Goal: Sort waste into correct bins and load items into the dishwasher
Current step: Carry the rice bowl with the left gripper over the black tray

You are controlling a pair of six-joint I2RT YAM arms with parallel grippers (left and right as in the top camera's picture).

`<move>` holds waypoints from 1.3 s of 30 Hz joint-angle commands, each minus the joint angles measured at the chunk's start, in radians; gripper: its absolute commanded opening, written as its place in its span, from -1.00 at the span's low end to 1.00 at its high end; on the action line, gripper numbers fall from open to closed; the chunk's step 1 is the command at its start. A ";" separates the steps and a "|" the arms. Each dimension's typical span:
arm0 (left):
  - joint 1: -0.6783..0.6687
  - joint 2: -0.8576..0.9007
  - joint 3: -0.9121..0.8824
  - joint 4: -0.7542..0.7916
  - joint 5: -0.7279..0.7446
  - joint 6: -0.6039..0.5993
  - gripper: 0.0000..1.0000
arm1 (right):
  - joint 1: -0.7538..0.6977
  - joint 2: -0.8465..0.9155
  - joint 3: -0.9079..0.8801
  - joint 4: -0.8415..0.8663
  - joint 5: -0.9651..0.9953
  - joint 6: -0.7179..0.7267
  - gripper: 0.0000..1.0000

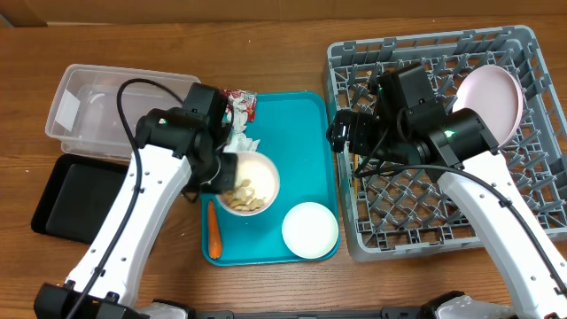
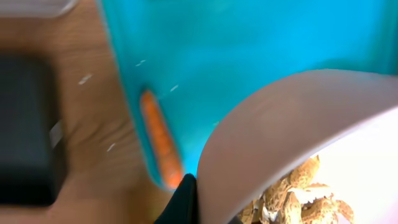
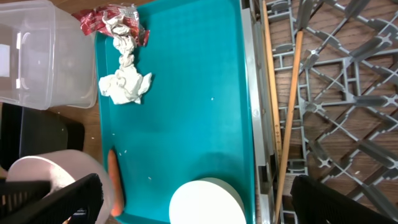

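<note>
Overhead view: both arms were over the table, the left at the teal tray, the right at the dish rack
Step in hand: clearing food scraps, judging by the left gripper holding a bowl of scraps above the near left part of the teal tray
Left gripper: closed on the bowl's left rim; the left wrist view showed one dark finger pressed against the bowl's outer wall
Right gripper: spread wide with nothing between its fingers, hovering at the rack's left edge
Next move: probably carrying the bowl left to one of the bins and tipping it there; the bowl would need to be level until it was over the bin, since the scraps lay loose
Clear tub: nothing plainly in it, standing beyond the teal tray's left edge
Black tray: nothing seen in it, just beside the tub on the nearer side
Teal tray: held a red-and-white wrapper and a napkin at its far left corner, a carrot along its near left edge, and a second bowl at its near right, upright or upturned could not be told
Dish rack: a plate leaned in its far right part; two thin wooden sticks lay along its left side
Left to do: neither bowl was in the rack, and the wrapper, napkin and carrot were not yet in a bin
</note>
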 commanded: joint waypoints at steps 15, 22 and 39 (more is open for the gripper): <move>0.295 -0.124 0.041 -0.260 -0.782 -0.552 -0.92 | -0.003 -0.001 0.016 -0.003 -0.010 0.001 1.00; 0.423 -0.123 -0.133 -0.235 -0.838 -0.658 -0.92 | -0.003 -0.001 0.016 -0.032 -0.007 0.001 1.00; 0.585 -0.065 -0.277 0.047 -1.112 -0.509 -0.91 | -0.003 -0.001 0.015 -0.037 0.008 0.001 1.00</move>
